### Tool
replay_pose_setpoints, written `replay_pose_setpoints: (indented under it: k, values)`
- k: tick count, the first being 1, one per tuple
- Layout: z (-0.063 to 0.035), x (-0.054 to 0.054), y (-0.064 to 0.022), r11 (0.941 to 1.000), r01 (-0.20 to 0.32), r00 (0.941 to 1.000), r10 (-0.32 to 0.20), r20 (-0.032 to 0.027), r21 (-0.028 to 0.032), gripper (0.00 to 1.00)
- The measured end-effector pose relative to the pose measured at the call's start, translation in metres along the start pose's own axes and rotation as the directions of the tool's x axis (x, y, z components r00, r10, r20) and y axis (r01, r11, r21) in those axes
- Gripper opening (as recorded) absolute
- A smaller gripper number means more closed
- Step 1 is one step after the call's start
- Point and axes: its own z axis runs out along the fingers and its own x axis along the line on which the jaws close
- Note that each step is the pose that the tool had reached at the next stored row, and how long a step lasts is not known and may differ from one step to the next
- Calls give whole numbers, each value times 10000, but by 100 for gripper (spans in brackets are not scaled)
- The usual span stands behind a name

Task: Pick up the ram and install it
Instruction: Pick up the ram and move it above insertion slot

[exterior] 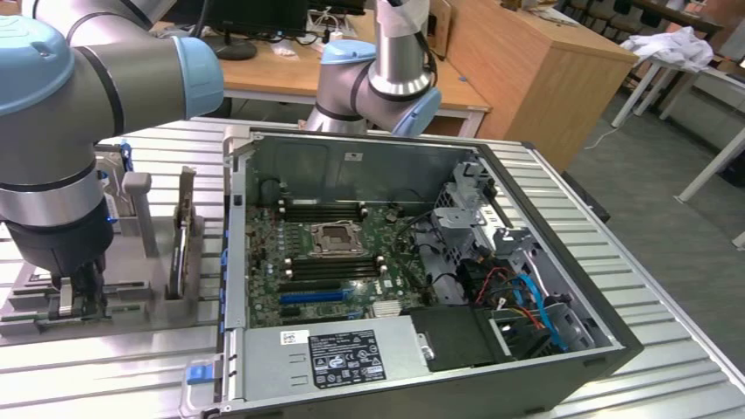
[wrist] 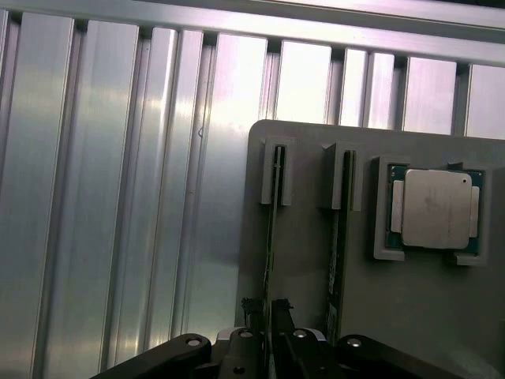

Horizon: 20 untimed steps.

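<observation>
You saw the tool [wrist: 268, 309] poised low over the grey holder [wrist: 308, 268] on the ribbed tabletop [wrist: 118, 197]. Its fingers stood narrowly parted astride the ram [wrist: 274, 229], which stood on edge in a holder slot beside a second stick [wrist: 338, 237].

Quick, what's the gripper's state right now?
Gripper: down at the ram standing in the holder; nearly shut.

Green motherboard [exterior: 270, 262], ribbed silver table [exterior: 117, 367]
</observation>
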Motion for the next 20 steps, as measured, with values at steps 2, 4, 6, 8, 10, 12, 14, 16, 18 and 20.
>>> replay_pose_setpoints:
  k: [2, 4, 6, 8, 10, 12, 14, 16, 18, 20]
  values:
    - [0, 0, 0, 10000, 1, 10000, -1, 0, 0, 19]
    - [0, 0, 0, 10000, 0, 10000, 0, 0, 1, 19]
    - [0, 0, 0, 10000, 0, 10000, 0, 0, 1, 12]
    - [0, 0, 0, 10000, 0, 10000, 0, 0, 0, 12]
    - [0, 0, 0, 10000, 0, 10000, 0, 0, 0, 12]
    - [0, 0, 0, 10000, 0, 10000, 0, 0, 0, 12]
    - [0, 0, 0, 10000, 0, 10000, 0, 0, 1, 12]
    - [0, 0, 0, 10000, 0, 10000, 0, 0, 0, 12]
    - [0, 0, 0, 10000, -10, 10000, 10, 0, 0, 12]
    - [0, 0, 0, 10000, -55, 10000, 55, 2, 0, 12]
